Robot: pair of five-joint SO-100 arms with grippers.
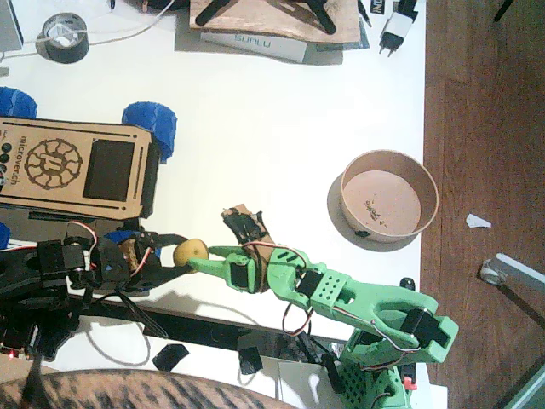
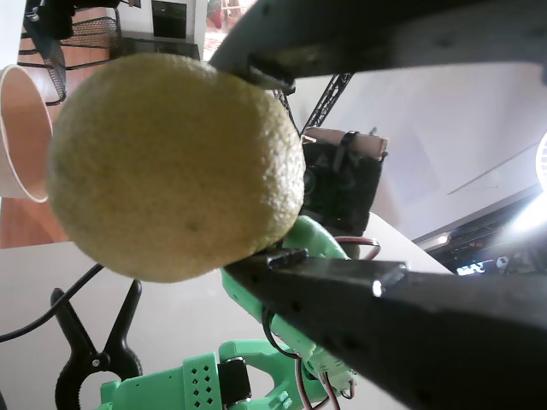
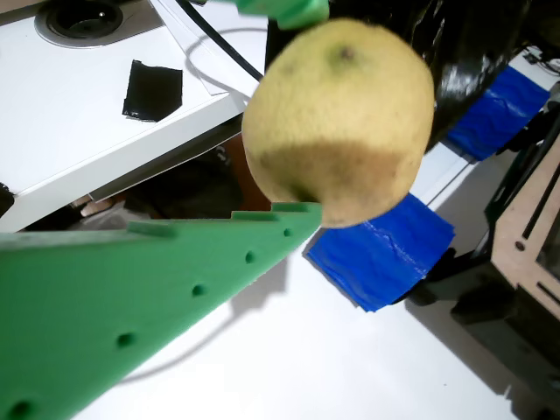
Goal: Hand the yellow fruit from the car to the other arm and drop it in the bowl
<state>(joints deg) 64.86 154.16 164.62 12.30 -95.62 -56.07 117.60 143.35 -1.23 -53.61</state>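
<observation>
Both my grippers meet on the small dull-yellow lemon-like fruit (image 1: 191, 251), mid-air beside the plywood car (image 1: 77, 166): black left gripper (image 1: 167, 261) clamped, green right gripper (image 1: 203, 256) closing. Release early and it drops, missing the tan paper bowl (image 1: 426, 187).

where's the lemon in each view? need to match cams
Fixed view: lemon lower left of centre, between the black left gripper and the green right gripper.
A wrist view: fills the left half, in black jaws.
A wrist view: top centre, at green jaws.
Shared landmark: the green arm.
</observation>
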